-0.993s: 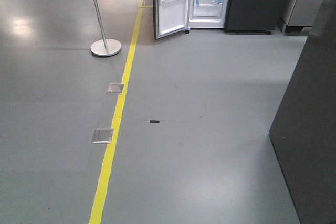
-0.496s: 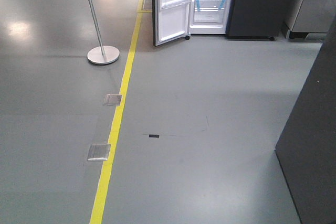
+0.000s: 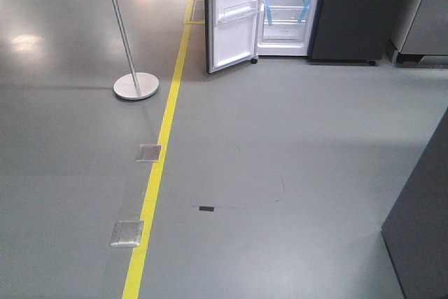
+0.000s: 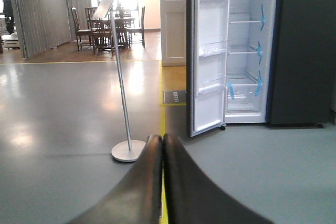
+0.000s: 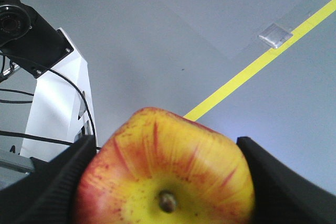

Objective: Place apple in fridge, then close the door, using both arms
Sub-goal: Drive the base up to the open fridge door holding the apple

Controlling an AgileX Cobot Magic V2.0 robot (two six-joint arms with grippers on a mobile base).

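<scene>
The red and yellow apple (image 5: 165, 171) fills the bottom of the right wrist view, stem end facing the camera, with my right gripper (image 5: 167, 179) shut on it from both sides. My left gripper (image 4: 161, 142) is shut, its two black fingers pressed together with nothing between them. Ahead stands the dark grey fridge (image 3: 353, 12) (image 4: 302, 51), its white interior and blue-taped glass shelves exposed. Its door (image 3: 234, 19) (image 4: 209, 61) hangs wide open to the left, white inside with clear bins. Neither gripper shows in the front view.
A metal pole on a round base (image 3: 136, 85) (image 4: 128, 150) stands left of the yellow floor line (image 3: 157, 166). Two metal floor plates (image 3: 127, 233) lie beside the line. A dark cabinet side (image 3: 423, 229) rises at the right. The robot's white base (image 5: 58, 108) shows beside the apple.
The front view has moved toward the fridge and shifted: fridge and door appear larger and lower in frame, the floor plates slid down, the dark cabinet moved further right.
</scene>
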